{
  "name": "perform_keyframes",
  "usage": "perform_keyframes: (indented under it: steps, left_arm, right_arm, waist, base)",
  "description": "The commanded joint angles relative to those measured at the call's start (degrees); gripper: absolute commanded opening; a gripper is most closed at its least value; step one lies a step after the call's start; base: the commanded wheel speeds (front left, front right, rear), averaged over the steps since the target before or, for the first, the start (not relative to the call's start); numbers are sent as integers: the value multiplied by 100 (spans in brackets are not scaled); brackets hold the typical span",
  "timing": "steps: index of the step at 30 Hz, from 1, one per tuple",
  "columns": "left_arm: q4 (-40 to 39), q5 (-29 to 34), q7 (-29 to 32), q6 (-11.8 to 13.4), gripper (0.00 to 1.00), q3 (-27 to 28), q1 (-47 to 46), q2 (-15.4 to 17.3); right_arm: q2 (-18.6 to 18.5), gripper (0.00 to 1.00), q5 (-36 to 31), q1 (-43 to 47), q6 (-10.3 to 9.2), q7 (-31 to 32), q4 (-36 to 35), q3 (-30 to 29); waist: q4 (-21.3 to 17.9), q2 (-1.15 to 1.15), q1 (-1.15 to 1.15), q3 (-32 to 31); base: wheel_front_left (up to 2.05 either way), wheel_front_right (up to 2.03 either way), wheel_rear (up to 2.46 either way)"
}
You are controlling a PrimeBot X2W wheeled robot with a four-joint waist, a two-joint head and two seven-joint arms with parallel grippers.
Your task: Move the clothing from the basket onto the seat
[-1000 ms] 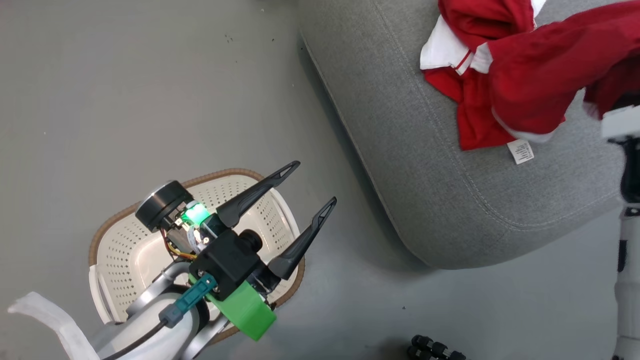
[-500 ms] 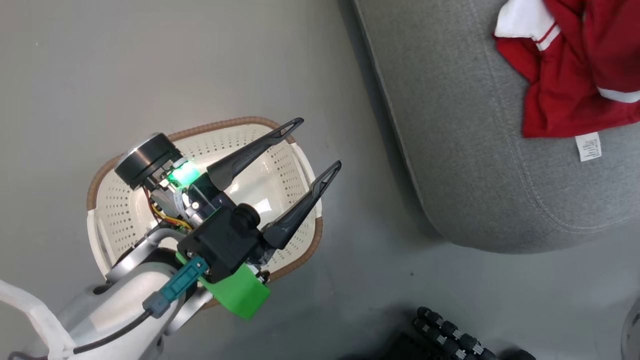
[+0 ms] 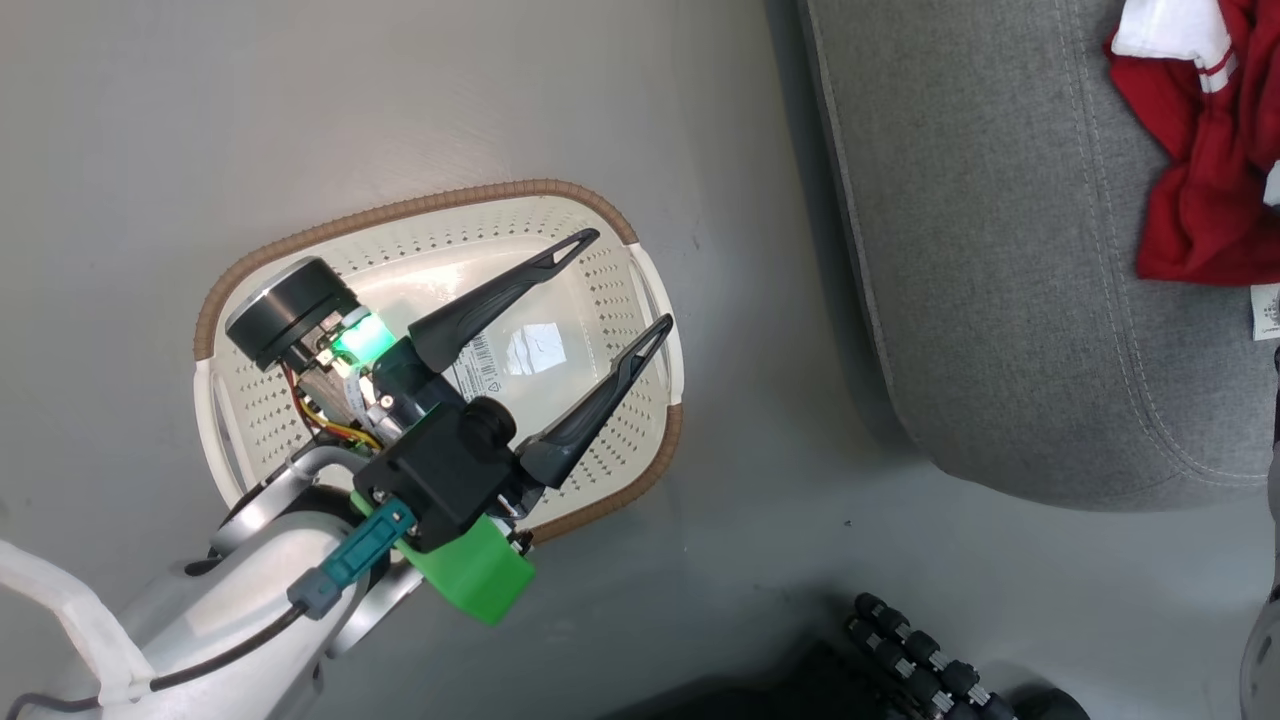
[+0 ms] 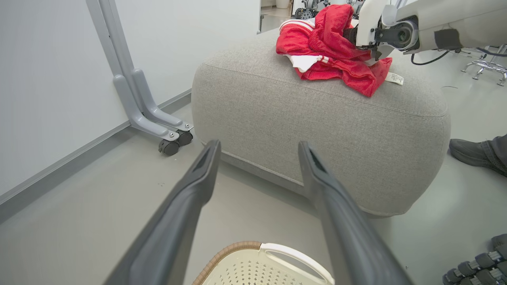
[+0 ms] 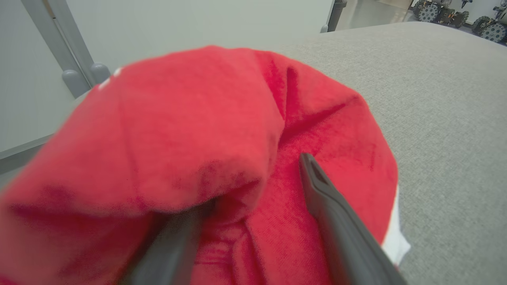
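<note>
The cream basket stands on the floor with nothing in it; the label on its base shows. My left gripper hangs open above it, fingers pointing toward the seat. The red clothing lies bunched on the grey seat. In the left wrist view the left gripper is spread over the basket rim, and my right arm's wrist sits at the clothing. My right gripper is open, red fabric draped over its left finger.
A grey wheeled stand foot stands by the white wall, left of the seat. A person's dark shoe rests on the floor right of the seat. Black ribbed wheels lie near my base.
The head camera has swung, so basket and seat sit differently in the picture. The right arm has mostly left that view, but the red shorts it carried still show at the top right. My left gripper stays open over the basket.
</note>
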Motion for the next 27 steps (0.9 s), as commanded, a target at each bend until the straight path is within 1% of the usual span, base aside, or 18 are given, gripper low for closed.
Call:
perform_keyframes:
  steps: [1,5,11,14,15,20,27]
  left_arm:
    - [28,-82,-64,35,100,4,-8,-20]
    - [159,-124,-157,99,100,-16,137,-81]
    - [371,-270,-352,290,100,17,395,-180]
    - [469,-366,-460,395,100,46,536,-228]
    - [503,-393,-479,419,100,49,578,-242]
    - [679,-493,-674,566,100,109,766,-328]
    - [965,-654,-949,829,100,289,1060,-418]
  right_arm:
    - [32,100,-55,199,-6,-30,32,19]
    - [34,100,-88,587,-7,-74,-194,13]
    - [237,100,-140,1393,-7,-87,-1129,53]
    - [420,100,-178,1823,-7,-88,-1661,129]
    - [424,100,-213,1954,-7,-89,-1797,155]
    - [670,100,-292,2566,-7,-88,-2544,388]
    - [897,100,-312,3181,-7,102,-3390,820]
  waist:
    - [-43,0,-1,-165]
    - [-66,0,-1,-467]
    - [-91,0,-1,-1002]
    - [-71,0,-1,-1245]
    - [-54,0,-1,-1313]
    - [62,0,-1,-1660]
    - [370,0,-1,-2122]
  base:
    - [0,0,0]
    - [0,0,0]
    - [0,0,0]
    - [0,0,0]
    - [0,0,0]
    - [0,0,0]
    - [0,0,0]
